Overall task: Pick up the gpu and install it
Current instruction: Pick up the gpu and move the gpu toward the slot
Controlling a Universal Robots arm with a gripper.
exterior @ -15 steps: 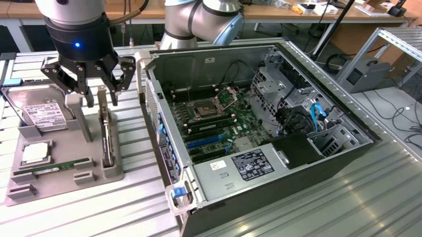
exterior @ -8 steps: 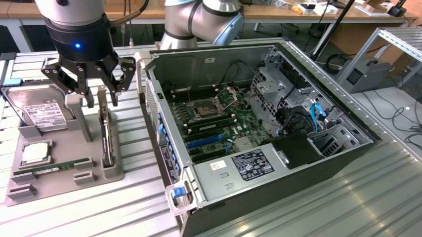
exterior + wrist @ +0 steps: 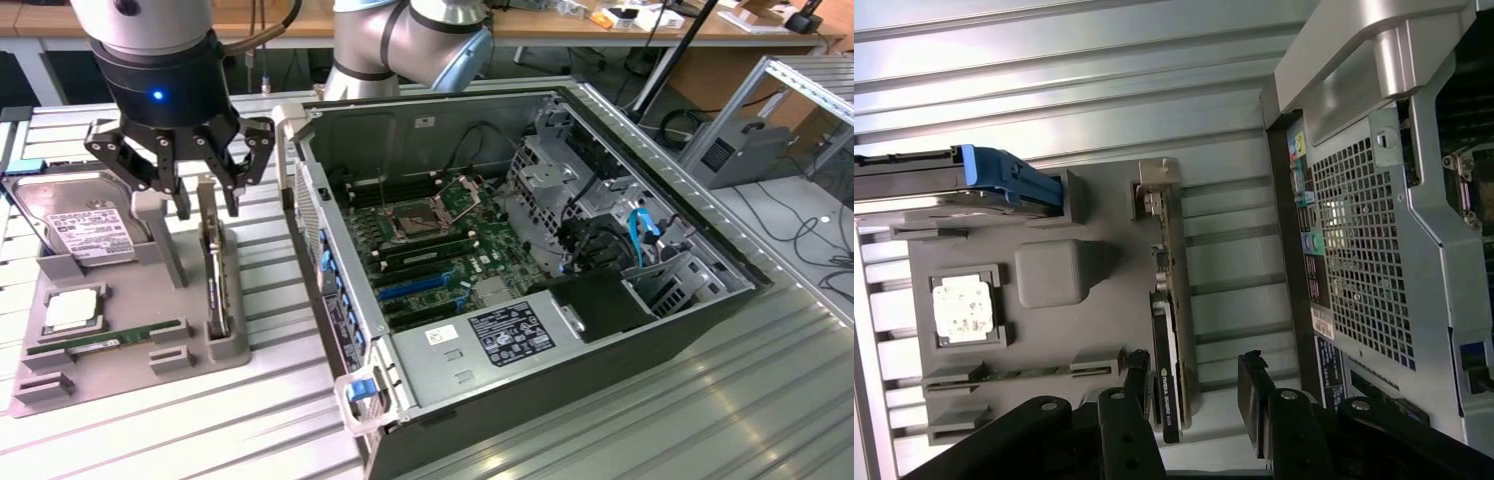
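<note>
Fingers (image 3: 1251, 395) spread wide, straddling gpu (image 3: 1172, 330)

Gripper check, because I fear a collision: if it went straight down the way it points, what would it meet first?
Most likely the gpu, standing on edge in the gray holder directly below. The open gripper seems to straddle its top edge, though depth is unclear.

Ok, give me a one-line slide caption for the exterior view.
Open gripper poised over the graphics card standing on edge in its grey tray, beside the opened computer case.
</note>
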